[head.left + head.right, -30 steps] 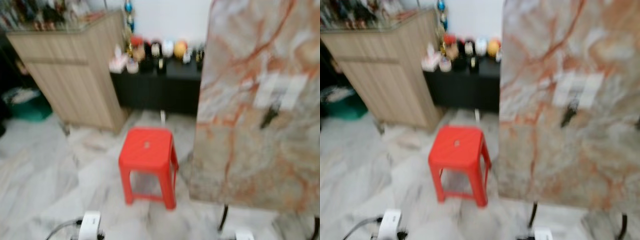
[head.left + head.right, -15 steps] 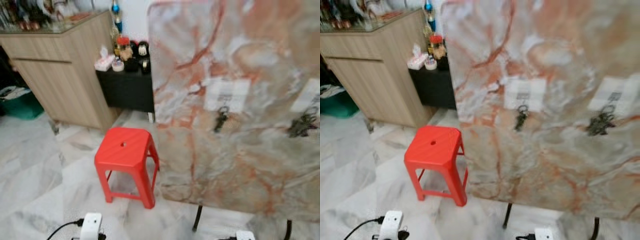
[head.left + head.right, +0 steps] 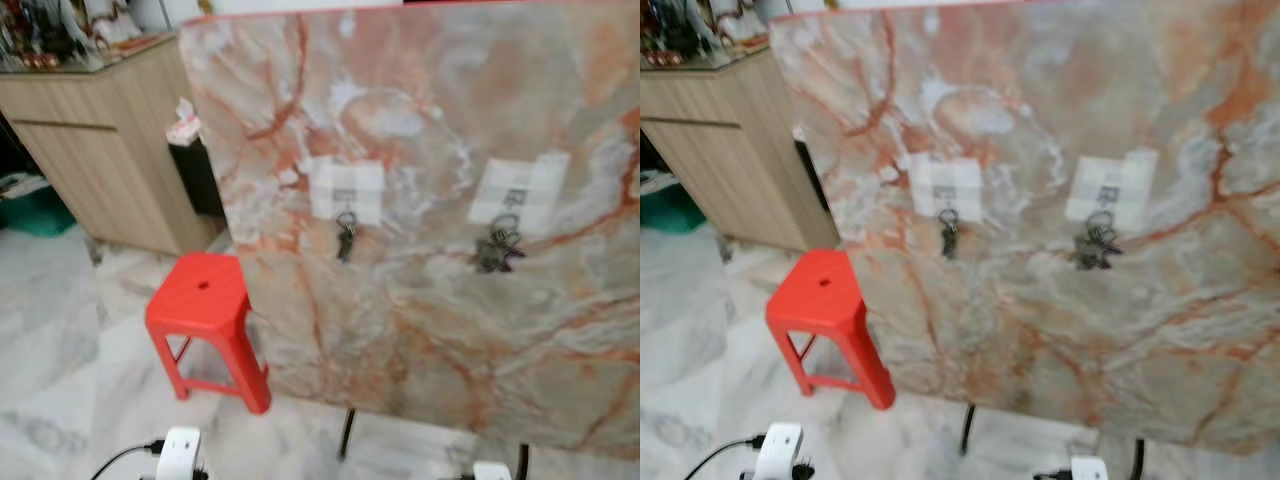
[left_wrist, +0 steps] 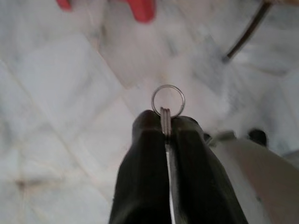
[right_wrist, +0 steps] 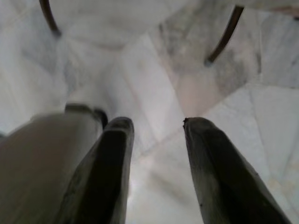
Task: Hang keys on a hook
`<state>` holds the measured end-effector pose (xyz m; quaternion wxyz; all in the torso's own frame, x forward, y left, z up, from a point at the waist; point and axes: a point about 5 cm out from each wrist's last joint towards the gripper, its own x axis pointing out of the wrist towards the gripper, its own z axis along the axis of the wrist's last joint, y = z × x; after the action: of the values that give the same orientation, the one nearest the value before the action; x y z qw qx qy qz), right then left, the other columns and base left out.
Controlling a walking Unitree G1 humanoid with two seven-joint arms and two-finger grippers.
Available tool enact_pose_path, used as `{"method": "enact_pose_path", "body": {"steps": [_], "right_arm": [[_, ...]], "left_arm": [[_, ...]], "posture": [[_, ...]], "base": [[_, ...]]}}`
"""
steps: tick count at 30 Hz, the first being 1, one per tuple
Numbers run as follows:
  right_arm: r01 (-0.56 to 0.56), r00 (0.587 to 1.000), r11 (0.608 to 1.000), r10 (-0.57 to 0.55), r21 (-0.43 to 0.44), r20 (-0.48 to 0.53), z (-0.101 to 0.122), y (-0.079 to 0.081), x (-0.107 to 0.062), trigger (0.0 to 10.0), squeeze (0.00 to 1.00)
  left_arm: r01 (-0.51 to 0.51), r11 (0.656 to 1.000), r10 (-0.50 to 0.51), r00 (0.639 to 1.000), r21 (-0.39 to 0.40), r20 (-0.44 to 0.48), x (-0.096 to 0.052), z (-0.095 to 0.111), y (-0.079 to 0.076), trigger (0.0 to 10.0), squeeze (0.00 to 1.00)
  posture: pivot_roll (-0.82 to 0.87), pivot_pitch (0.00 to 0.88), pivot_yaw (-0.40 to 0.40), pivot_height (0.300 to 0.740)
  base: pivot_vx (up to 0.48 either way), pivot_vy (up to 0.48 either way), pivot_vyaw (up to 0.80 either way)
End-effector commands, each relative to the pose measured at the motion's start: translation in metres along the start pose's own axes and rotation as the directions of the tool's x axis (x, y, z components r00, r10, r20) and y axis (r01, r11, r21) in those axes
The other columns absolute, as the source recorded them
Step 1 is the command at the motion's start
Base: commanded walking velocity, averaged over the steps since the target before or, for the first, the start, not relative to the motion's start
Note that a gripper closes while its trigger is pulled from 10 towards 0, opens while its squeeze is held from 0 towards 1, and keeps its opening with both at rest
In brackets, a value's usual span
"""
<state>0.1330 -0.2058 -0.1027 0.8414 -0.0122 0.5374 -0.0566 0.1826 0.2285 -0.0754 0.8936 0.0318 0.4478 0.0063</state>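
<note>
Left pincer clamps the key ring by a thin edge; right pincer gapes empty. Risk: the ring twists or slips before reaching a hook on the marble board, both seemingly occupied.

Marble-patterned board stands upright on thin dark legs | two pale hook patches on its face, left patch carries a small key bunch, right patch a bigger bunch | marble-tile floor carries a red stool just beside the board
</note>
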Motion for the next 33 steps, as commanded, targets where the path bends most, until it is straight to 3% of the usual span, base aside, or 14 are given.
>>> {"method": "enact_pose_path", "body": {"steps": [1, 33], "right_arm": [[-0.017, 1.0, 1.0, 0.017, 0.005, 0.006, 0.0018, 0.0071, 0.0005, 10.0, 0.0], [-0.005, 1.0, 1.0, 0.005, 0.029, 0.008, 0.0048, 0.0059, 0.0009, 10.0, 0.0]], "left_arm": [[-0.005, 1.0, 0.005, 1.0, 0.02, -0.015, -0.0007, -0.0018, 0.0034, 10.0, 0.0], [-0.015, 1.0, 0.016, 1.0, 0.008, -0.005, 0.0002, 0.0024, 0.0034, 10.0, 0.0]], "posture": [[-0.05, 0.0, 0.063, 0.708], [-0.05, 0.0, 0.059, 0.708]], "base": [[0.0, -0.469, 0.0], [0.0, -0.467, 0.0]]}}
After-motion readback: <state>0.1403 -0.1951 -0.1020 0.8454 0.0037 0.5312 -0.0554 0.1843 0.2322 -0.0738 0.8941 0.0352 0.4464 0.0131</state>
